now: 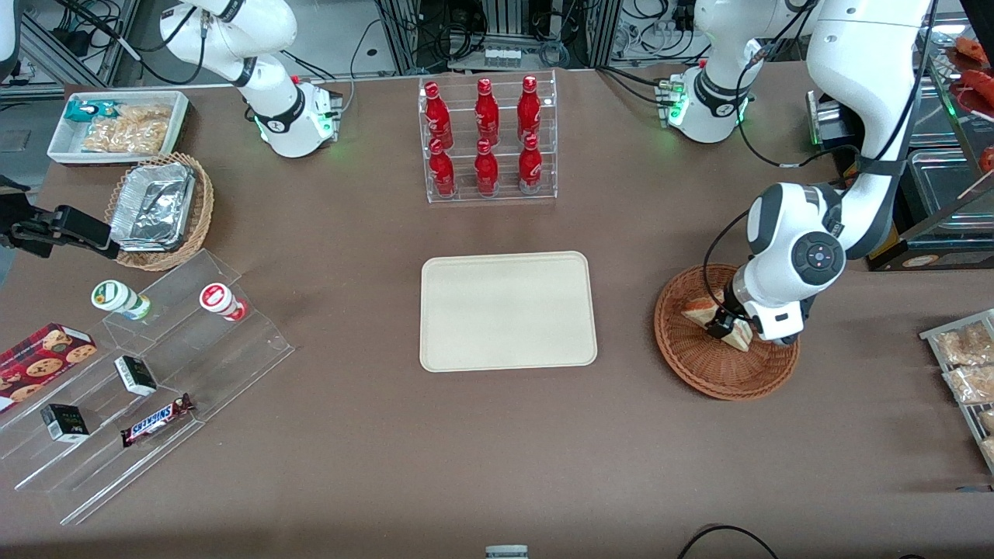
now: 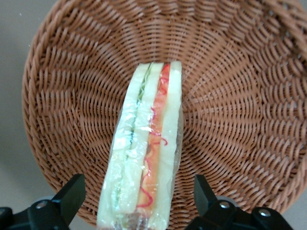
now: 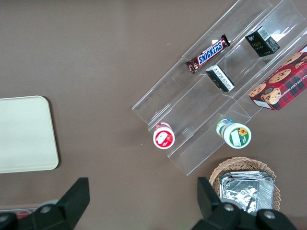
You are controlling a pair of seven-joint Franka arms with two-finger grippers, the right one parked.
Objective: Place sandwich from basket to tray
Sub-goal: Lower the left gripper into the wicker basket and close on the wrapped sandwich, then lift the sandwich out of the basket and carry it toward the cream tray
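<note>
The sandwich (image 1: pixel 701 311) is a plastic-wrapped wedge standing on edge in the reddish-brown wicker basket (image 1: pixel 699 366), toward the working arm's end of the table. My left gripper (image 1: pixel 727 323) is still above the basket and the sandwich. In the left wrist view the sandwich (image 2: pixel 148 143) lies between the two black fingers (image 2: pixel 72 196), with a gap on each side, so the gripper (image 2: pixel 138 188) is open and touches nothing. The basket's weave (image 2: pixel 240 96) fills that view. The beige tray (image 1: pixel 509 310) lies flat at the table's middle, beside the basket, with nothing on it.
A clear rack of red bottles (image 1: pixel 488 140) stands farther from the front camera than the tray. A stepped acrylic stand with snacks (image 1: pixel 147 365), a light wicker basket with foil containers (image 1: pixel 159 210) and a white bin (image 1: pixel 116 124) lie toward the parked arm's end. Snack packets (image 1: pixel 967 365) lie near the basket.
</note>
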